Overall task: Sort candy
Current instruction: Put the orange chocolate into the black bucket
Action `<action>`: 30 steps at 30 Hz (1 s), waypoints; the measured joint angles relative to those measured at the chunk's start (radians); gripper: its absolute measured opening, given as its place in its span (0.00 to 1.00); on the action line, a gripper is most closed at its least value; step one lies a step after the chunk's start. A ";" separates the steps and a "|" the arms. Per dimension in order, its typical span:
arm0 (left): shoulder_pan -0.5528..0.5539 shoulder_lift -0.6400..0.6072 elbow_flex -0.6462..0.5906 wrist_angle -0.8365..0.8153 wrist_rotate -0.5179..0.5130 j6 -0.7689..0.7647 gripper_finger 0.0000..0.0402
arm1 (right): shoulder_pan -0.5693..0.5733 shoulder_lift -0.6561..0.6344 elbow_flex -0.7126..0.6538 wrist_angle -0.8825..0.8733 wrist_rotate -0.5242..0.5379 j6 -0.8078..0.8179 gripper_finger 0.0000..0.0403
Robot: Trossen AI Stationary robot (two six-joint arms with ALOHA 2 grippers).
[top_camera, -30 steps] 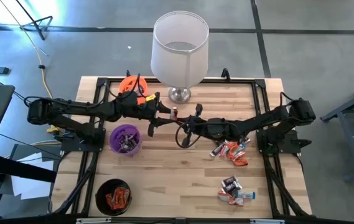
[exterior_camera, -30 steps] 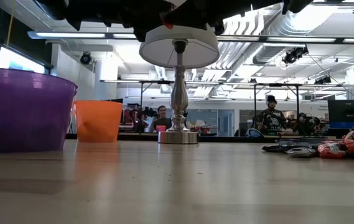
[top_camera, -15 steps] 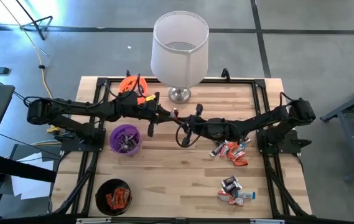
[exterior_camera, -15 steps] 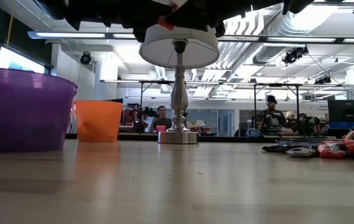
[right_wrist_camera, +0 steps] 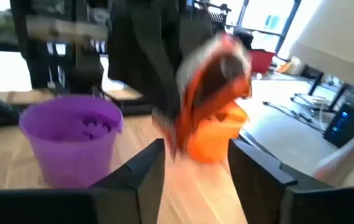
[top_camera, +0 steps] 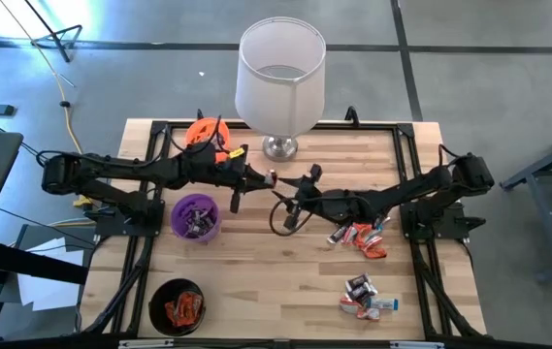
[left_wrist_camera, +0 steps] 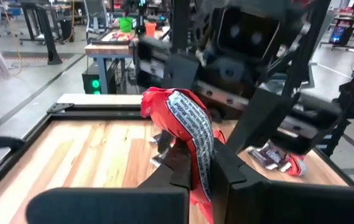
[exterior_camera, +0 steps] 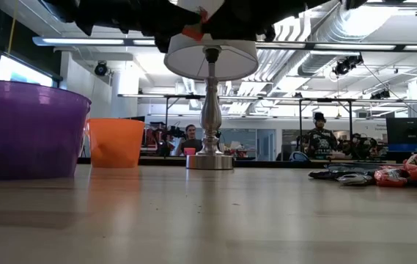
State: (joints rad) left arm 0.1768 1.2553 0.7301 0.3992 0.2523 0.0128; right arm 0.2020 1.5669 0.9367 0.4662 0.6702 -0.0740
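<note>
A white-shaded lamp (top_camera: 281,76) stands at the table's (top_camera: 256,291) far edge, an orange cup (top_camera: 201,135) just beside it (cables cross over that cup). Nearer sit a purple cup (top_camera: 196,216) and a black cup (top_camera: 178,305).

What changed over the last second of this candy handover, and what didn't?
The left gripper closed on the red-wrapped candy and now holds it. The right gripper let go, opened and drew back slightly toward its own side. The cups, the lamp and the loose candy piles stayed put.

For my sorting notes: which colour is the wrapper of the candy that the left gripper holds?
Red, with a silver-white printed band. The left wrist view shows the candy best, pinched in the left gripper.
</note>
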 joint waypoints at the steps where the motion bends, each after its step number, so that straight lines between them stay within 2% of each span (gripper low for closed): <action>1: 0.000 -0.010 0.000 -0.012 0.000 0.000 0.00 | 0.011 -0.013 0.000 -0.041 0.015 0.025 0.44; 5: -0.002 -0.078 0.000 -0.140 -0.043 -0.023 0.00 | 0.055 -0.079 0.000 -0.185 0.005 0.198 0.45; 11: -0.079 -0.236 0.000 -0.521 -0.067 -0.214 0.01 | 0.136 -0.146 0.000 -0.421 -0.089 0.499 0.42; 14: -0.196 -0.313 0.000 -0.676 -0.088 -0.396 0.01 | 0.183 -0.146 0.000 -0.503 -0.131 0.616 0.41; 18: -0.421 -0.382 0.000 -0.833 -0.190 -0.695 0.02 | 0.248 -0.143 0.000 -0.599 -0.119 0.774 0.39; 21: -0.572 -0.403 0.000 -0.905 -0.175 -0.888 0.02 | 0.288 -0.139 0.000 -0.631 -0.097 0.844 0.38; 23: -0.657 -0.400 0.001 -0.928 -0.152 -0.964 0.02 | 0.301 -0.138 0.000 -0.652 -0.095 0.856 0.38; 26: -0.774 -0.374 0.001 -0.956 -0.181 -1.015 0.02 | 0.298 -0.137 0.000 -0.673 -0.091 0.836 0.38; 30: -0.872 -0.309 0.001 -0.964 -0.195 -1.108 0.02 | 0.289 -0.137 0.000 -0.745 -0.085 0.874 0.38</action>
State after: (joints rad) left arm -0.6955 0.9467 0.7307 -0.5645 0.0576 -1.0955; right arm 0.4908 1.4296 0.9363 -0.2790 0.5854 0.7999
